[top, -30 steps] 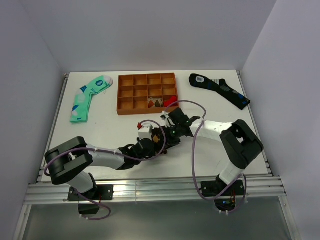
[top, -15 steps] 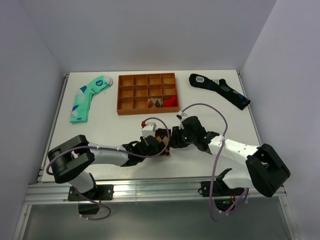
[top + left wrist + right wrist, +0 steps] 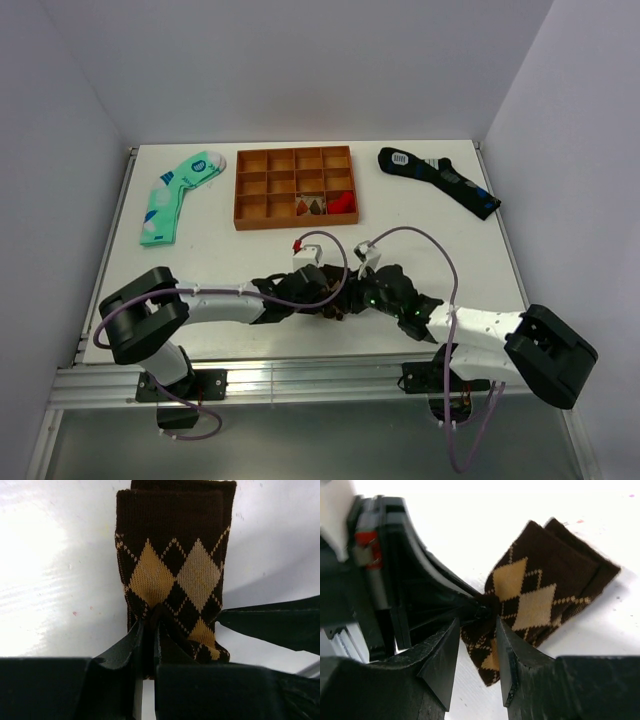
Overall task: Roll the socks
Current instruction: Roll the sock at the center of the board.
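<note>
Socks (image 3: 172, 555) lay flat on table (image 3: 50, 555), front-centre, cuff end pointing away from L gripper (image 3: 151, 626), which was pinched tight on their bunched near end. R gripper (image 3: 476, 625) had fingers apart, straddling same bunch.

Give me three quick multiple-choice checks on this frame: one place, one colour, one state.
1. Where do the argyle socks lie?
A) far left corner
B) far right corner
C) front half of the table, between the two arms

2. What colour is the sock at the far left?
A) mint green
B) red
C) yellow

3. The left end effector is:
A) open, clear of the fabric
B) shut on a fold of the argyle socks
C) out of view

Answers:
1 C: the top view shows both arms meeting over them toward the front.
2 A: green with white patches.
3 B: the left wrist view shows it pinched on bunched fabric.
</note>
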Tool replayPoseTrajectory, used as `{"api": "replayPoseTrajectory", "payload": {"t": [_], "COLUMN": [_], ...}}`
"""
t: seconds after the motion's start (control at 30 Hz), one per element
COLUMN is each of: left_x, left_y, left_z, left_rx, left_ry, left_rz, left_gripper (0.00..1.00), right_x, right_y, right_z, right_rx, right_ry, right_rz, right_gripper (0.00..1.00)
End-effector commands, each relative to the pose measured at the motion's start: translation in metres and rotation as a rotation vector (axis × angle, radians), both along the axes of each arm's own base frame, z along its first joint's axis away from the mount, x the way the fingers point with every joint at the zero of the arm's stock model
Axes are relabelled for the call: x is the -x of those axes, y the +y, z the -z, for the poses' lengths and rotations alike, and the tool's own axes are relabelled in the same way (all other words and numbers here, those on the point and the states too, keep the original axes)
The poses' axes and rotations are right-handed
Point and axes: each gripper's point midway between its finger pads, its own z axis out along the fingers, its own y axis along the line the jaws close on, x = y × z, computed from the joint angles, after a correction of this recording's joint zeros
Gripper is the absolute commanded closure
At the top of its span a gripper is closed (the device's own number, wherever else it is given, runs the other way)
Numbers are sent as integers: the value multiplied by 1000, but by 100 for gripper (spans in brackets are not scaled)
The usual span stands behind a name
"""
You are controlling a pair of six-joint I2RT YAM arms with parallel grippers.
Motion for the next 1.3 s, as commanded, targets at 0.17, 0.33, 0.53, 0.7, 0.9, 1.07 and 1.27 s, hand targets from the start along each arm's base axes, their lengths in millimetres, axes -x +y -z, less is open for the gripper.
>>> {"api": "replayPoseTrajectory", "payload": {"t": [0.17,0.33,0.53,0.7,0.9,1.07,1.27], "left_x": [59,64,62,61,58,55,55], "left_y": [59,63,62,62,63,67,64], "left_z": [42,45,44,45,42,41,41], "left_rx": [-277,-292,-318,-332,-339,-350,-342], "left_ry": [303,358,382,418,450,476,504], "left_rz": [122,142,159,177,203,213,228], "left_gripper": [98,98,98,98,98,98,98], "right_x": [6,15,33,36,36,40,39], "right_y": [5,7,18,14,19,22,23], "right_z": [-31,-26,-12,-2,7,11,20], "right_rx": [-165,-148,-60,-12,70,104,166], "right_ry": [-221,-238,-233,-224,-236,-246,-253], "right_rz": [-6,-17,-47,-35,-29,-24,-7], "right_gripper": [56,56,57,57,57,57,58]}}
